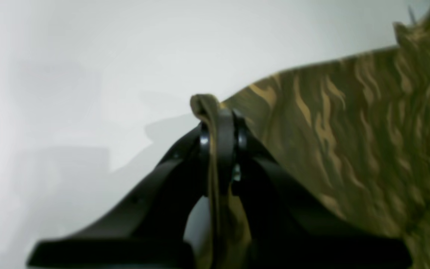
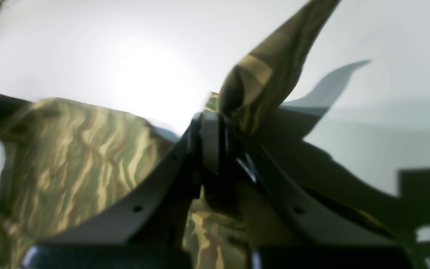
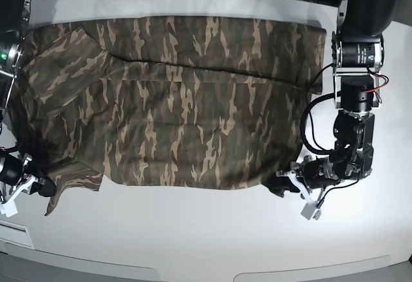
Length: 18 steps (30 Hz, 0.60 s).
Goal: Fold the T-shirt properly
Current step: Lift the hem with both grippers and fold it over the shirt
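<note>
A large short-sleeved cloth T-shirt in green, brown and tan camouflage print [image 3: 180,102] lies spread flat across most of a white table [image 3: 212,243], its long axis running left to right in the base view. One sleeve reaches toward the far left corner, and another flap of cloth trails off the near left edge of the garment. The far edge of the shirt lies close to the far side of the table, while a wide bare strip of tabletop runs along the near side.

The left gripper [image 3: 291,178], on the black arm at the right of the base view, is raised above the table, holding up the near right corner of the shirt. In the left wrist view its black jaws are pressed together on a bunched fold of the camouflage cloth [image 1: 215,123], which pokes out above the fingertips and hangs down between the fingers, the rest of the shirt stretching away to the right.

The right gripper [image 3: 40,185], at the near left of the base view, is at the near left corner of the shirt. In the right wrist view its jaws are closed on a pinch of cloth [image 2: 218,127], with a twisted strip rising up and to the right from the tips and the flat shirt lying to the left
</note>
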Tool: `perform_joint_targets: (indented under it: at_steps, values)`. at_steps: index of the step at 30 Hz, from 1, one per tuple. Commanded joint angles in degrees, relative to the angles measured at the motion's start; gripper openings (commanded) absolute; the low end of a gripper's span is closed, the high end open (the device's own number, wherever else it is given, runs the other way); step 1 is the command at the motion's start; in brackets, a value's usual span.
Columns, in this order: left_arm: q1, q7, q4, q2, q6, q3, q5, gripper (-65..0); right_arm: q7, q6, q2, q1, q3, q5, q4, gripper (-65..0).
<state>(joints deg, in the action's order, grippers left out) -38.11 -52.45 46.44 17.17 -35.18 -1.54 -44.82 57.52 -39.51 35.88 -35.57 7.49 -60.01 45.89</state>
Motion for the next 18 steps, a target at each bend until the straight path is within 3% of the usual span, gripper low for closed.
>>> perform_joint_targets:
  at_steps: [1, 5, 12, 18]
  values:
    - [-2.2, -1.0, 0.9, 0.5, -1.7, 0.2, -3.1, -65.0, 0.5, -0.5, 2.0, -2.0, 0.3, -2.7, 1.6, -65.0]
    - [-2.2, -7.0, 0.9, 0.5, -4.6, 0.2, -10.5, -65.0, 5.7, -0.5, 4.3, -1.7, 0.3, -9.1, 2.6, -65.0]
    - [-2.2, -13.7, 0.9, 1.7, -4.8, 0.2, -19.8, -65.0, 12.2, -0.5, 8.1, 2.4, 0.3, -17.2, 3.6, -65.0]
    - [-2.2, -21.9, 1.2, 1.9, -4.8, 0.2, -30.0, -65.0, 13.9, -0.5, 8.5, 10.3, 0.3, -17.7, 11.7, -65.0]
